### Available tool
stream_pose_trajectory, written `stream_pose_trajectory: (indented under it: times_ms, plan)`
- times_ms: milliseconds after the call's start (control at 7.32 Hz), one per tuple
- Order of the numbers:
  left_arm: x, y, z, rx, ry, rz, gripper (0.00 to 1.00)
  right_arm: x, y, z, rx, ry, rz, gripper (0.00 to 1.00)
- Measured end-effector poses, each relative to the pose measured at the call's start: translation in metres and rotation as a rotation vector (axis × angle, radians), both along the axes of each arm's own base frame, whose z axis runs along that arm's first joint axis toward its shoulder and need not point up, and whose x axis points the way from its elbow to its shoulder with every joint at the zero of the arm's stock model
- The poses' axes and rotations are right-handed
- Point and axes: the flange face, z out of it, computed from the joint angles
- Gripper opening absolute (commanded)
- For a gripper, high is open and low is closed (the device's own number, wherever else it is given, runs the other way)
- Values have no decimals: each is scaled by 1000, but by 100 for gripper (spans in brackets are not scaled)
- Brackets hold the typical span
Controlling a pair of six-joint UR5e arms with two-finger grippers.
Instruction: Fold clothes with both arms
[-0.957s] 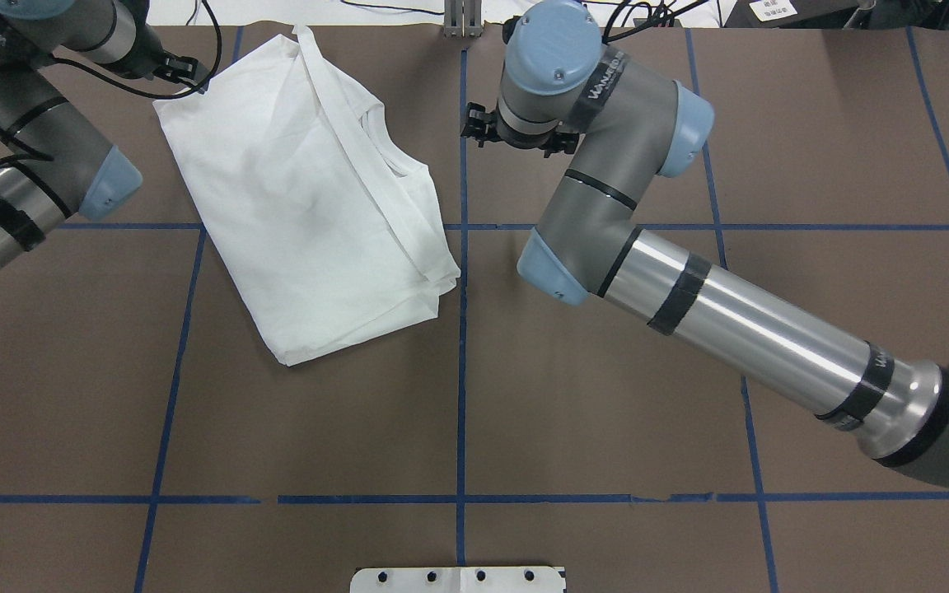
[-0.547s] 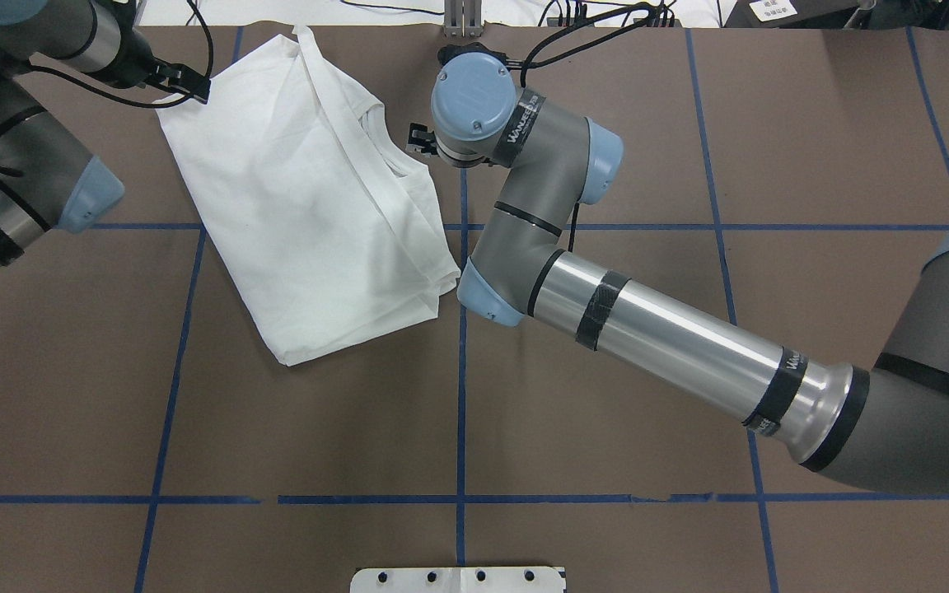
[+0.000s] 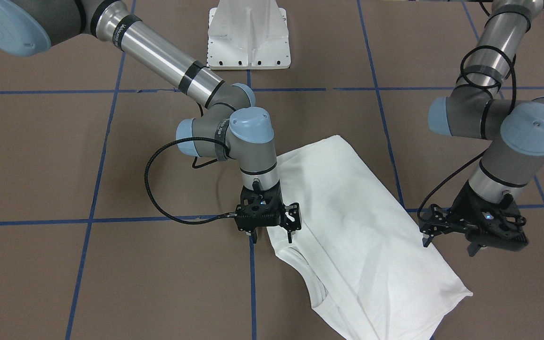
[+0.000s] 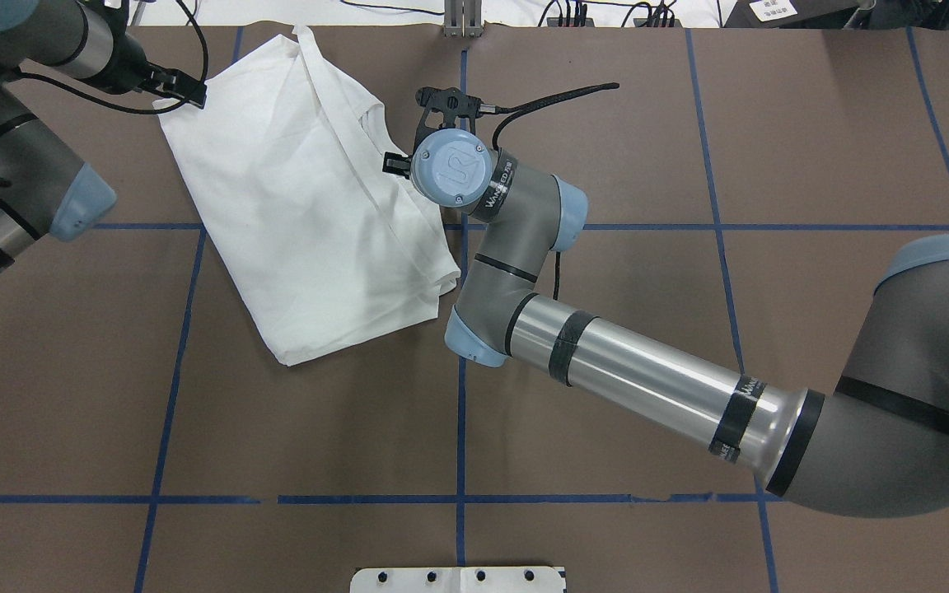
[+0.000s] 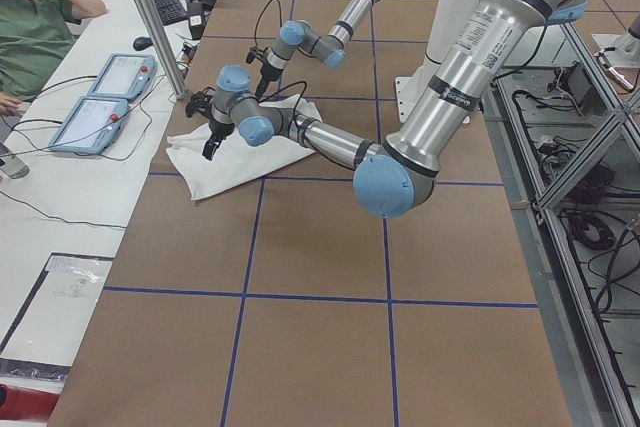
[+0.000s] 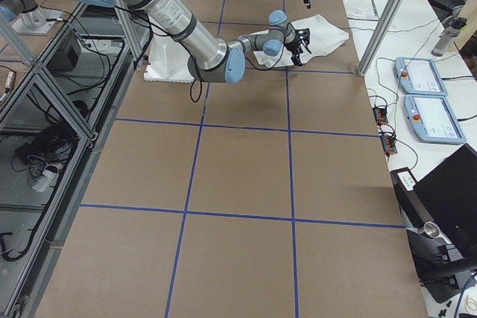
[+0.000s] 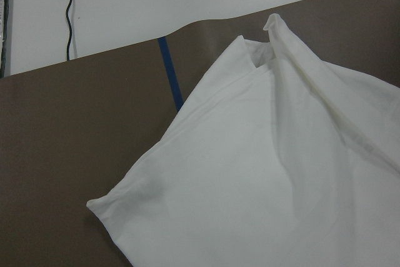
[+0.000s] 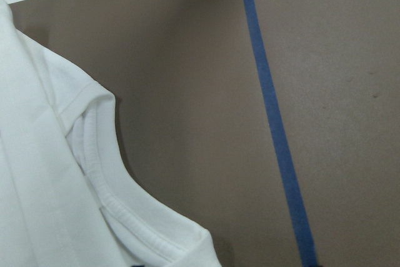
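Note:
The white shirt [image 4: 301, 198] lies folded on the brown table, its ribbed collar [image 3: 310, 274] on the side nearest my right arm. It also shows in the front view [image 3: 361, 236]. My right gripper [image 3: 272, 236] slants down, open and empty, at the shirt's collar-side edge. From overhead its wrist [image 4: 450, 169] hides it. The right wrist view shows the collar [image 8: 112, 198] beside bare table. My left gripper [image 3: 449, 245] is open and empty, well above the shirt's far corner [image 7: 100, 207]; it also shows overhead [image 4: 194, 92].
The white metal pedestal base [image 3: 248, 38] stands at the robot's side of the table. Blue tape lines [image 4: 462, 395] grid the brown surface. Beyond the far table edge lie control pendants [image 5: 110, 77], and an operator [image 5: 30, 32] sits there.
My right arm swung left toward the shirt and its wrist turned downward over the collar edge. My left gripper shifted only slightly by the far corner. The shirt has not moved.

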Motion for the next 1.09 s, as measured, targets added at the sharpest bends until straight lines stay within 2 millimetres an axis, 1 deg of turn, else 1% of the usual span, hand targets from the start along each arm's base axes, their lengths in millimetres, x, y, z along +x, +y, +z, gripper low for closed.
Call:
stream_pose_trajectory:
  times_ms: [137, 273, 684, 820, 1094]
  plan:
    - [0, 1, 1, -1, 0, 0, 100, -5, 3, 3, 2, -6, 11, 71]
    - [-1, 2, 1, 1, 1, 0, 100, -9, 5, 5, 3, -5, 16, 70]
    - [-2, 3, 0, 1, 2, -1, 100, -13, 7, 10, 0, 3, 17, 59]
    - [-2, 3, 0, 1, 2, -1, 100, -14, 8, 11, 0, 4, 16, 44]
    - [-2, 4, 4, -2, -1, 0, 100, -15, 9, 11, -1, 4, 15, 0]
